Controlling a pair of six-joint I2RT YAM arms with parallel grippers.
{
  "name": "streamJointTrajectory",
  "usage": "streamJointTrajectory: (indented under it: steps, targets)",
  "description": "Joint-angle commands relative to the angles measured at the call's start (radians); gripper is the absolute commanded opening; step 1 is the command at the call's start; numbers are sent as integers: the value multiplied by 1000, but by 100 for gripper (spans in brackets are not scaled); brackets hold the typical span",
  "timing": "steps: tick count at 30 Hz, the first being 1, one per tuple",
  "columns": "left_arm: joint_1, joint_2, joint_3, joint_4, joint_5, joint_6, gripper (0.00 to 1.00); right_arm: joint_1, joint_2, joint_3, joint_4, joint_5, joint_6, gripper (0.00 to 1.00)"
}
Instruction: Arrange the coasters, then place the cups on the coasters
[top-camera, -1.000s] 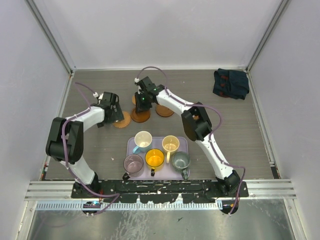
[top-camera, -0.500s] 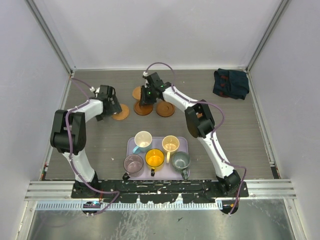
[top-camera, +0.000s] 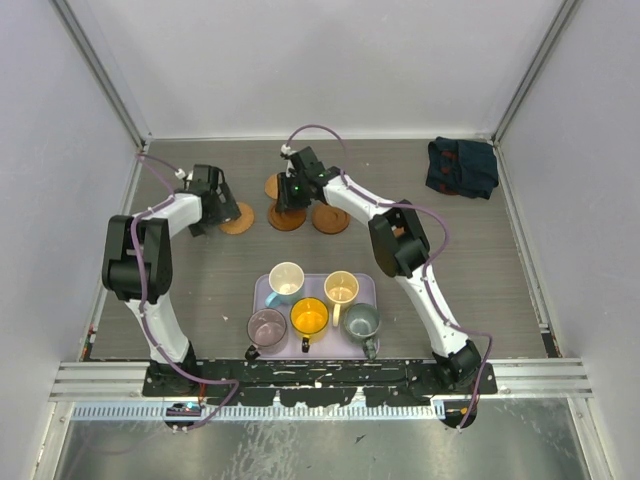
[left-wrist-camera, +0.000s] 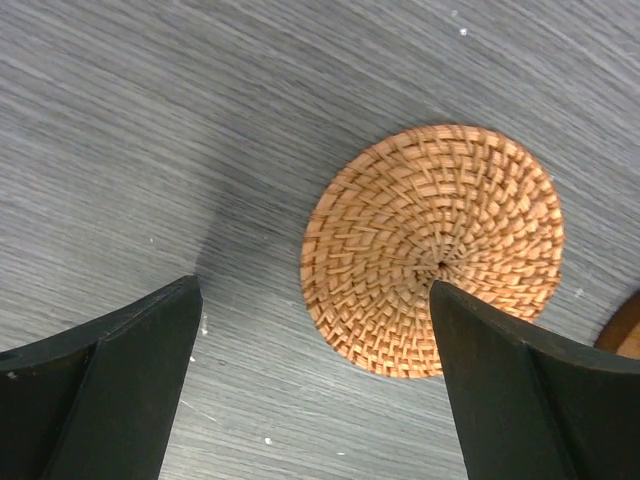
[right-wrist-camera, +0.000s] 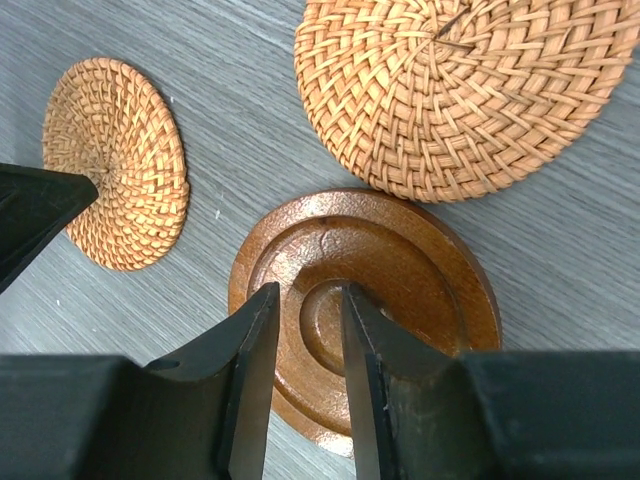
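Wood shows through a narrow, parting slit: your right gripper (right-wrist-camera: 308, 298) hangs over the wood coaster (right-wrist-camera: 365, 310), which it has just carried up the table and set flat beside two woven ones. Your left gripper (left-wrist-camera: 315, 290) stands wide over a woven coaster (left-wrist-camera: 432, 250), which has also been nudged farther back. The row looks nearly arranged. Only the top view shows the cups (top-camera: 309, 316) waiting on the tray (top-camera: 315, 284); only the wrists tell weave from wood.

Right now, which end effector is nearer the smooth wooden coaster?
Right. The right end effector sits directly above the smooth wooden coaster; the left end effector is off to its left, beside a woven coaster.
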Motion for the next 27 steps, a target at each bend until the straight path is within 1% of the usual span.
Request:
streamJointTrajectory:
  steps: [1,5,10,12,14,17,22,24,27]
  targets:
    - [4,-85,24,68,50,21,98,6,-130,10,15,39,-48,37]
    - [4,-136,4,103,98,19,98,6,-197,-8,32,55,-57,37]
    - [3,-203,-45,158,151,17,98,1,-300,-112,71,129,-73,39]
    - [3,-217,-61,168,160,15,98,-6,-307,-116,75,151,-75,40]
    - [3,-226,-76,168,170,11,98,-16,-279,-70,45,157,-77,40]
    - [3,-244,-108,183,186,13,98,-23,-193,36,-6,155,-88,40]
    - [3,-257,-146,200,183,22,98,-23,-89,154,-18,166,-112,40]
    - [3,-259,-154,204,186,26,98,-23,-78,163,2,173,-124,40]
    - [3,-265,-174,229,197,26,98,-23,-78,129,61,190,-139,40]
